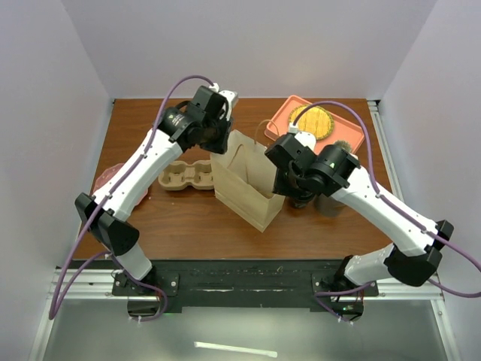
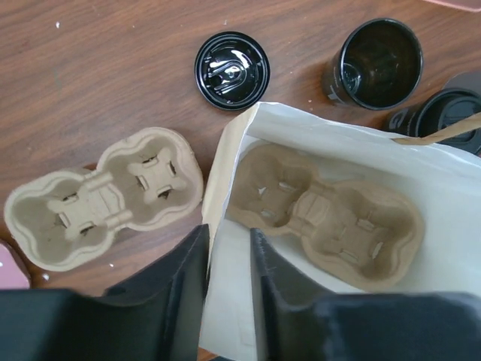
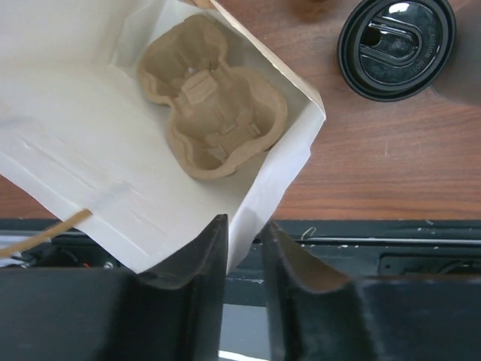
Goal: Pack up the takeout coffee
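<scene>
Top external: the bag [image 1: 244,177] stands open mid-desk [image 1: 173,222]. The arms hide the cups. This view shows the orange tray [image 1: 352,126], at 1 o'clock.
Left wrist: the coffee [image 2: 455,109] sits at 2 o'clock, on the desk outside the bag, beside an open cup [image 2: 373,64]. A loose lid [image 2: 231,69] lies at 12, top side up, and a spare carrier [image 2: 101,197] at 9.
Right wrist: the coffee's lid is seen from above, at 1 o'clock.
Both wrists: a second carrier [image 2: 323,214] lies in the bag's bottom.
Writing: raised marks on the lids, too small to read.
Coffee axis: upright, lid up.
Left tool [image 2: 228,237]: slightly parted, astride the bag's rim.
Right tool [image 3: 244,224]: slightly parted, with the bag's corner in the gap.
</scene>
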`<move>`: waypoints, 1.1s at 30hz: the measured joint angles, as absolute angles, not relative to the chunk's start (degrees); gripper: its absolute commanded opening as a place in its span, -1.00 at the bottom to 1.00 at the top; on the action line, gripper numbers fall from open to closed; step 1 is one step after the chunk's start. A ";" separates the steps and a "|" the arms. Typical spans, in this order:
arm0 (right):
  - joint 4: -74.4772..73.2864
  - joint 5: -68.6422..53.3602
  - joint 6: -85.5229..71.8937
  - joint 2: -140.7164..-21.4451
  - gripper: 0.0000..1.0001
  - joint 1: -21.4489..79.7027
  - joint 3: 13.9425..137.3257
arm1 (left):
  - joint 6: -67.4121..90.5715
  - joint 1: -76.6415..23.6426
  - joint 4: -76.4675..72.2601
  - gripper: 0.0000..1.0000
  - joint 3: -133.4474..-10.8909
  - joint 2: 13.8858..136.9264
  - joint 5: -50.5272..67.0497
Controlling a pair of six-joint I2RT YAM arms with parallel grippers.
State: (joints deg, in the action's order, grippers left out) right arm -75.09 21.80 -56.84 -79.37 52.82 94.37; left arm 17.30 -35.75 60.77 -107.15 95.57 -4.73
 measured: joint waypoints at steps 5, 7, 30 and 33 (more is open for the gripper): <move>-77.58 22.85 -55.42 -81.60 -1.00 52.73 99.24 | 17.89 -35.81 66.39 -1.00 -115.37 97.08 -2.46; -77.60 22.92 -54.83 -83.42 -1.00 52.69 105.19 | 20.16 -36.27 68.40 -1.00 -121.40 97.41 -1.43; -78.50 20.73 -46.65 -79.88 -1.00 50.83 101.45 | 32.58 -38.72 69.60 -1.00 -96.38 75.59 2.15; -77.17 20.21 -45.45 -81.71 -1.00 50.57 104.55 | 32.99 -38.74 67.90 -1.00 -94.15 73.65 0.73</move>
